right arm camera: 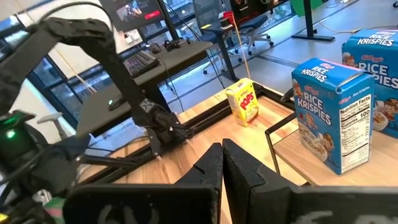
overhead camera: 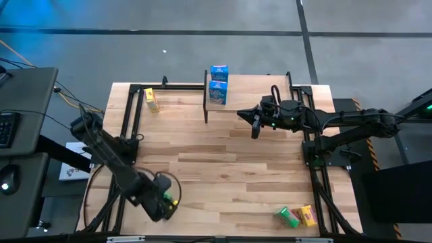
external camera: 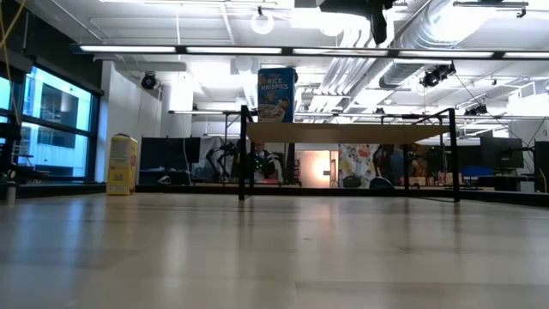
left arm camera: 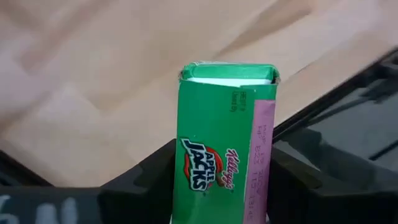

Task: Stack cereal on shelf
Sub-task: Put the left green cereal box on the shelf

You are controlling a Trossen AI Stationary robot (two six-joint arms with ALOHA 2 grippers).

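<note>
Upper centre of the high view, we see two blue cardboard cereal boxes (overhead camera: 218, 84) standing on the light-wood shelf (overhead camera: 270, 94). Our right gripper (overhead camera: 255, 125) hovers beside, fingers together. Lower left, our left gripper (overhead camera: 169, 206) clamps a green cardboard cereal box (left arm camera: 224, 155).

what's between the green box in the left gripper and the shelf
Bare tabletop mostly. The left gripper holds the green cereal box; the right gripper hovers at the shelf edge.
</note>
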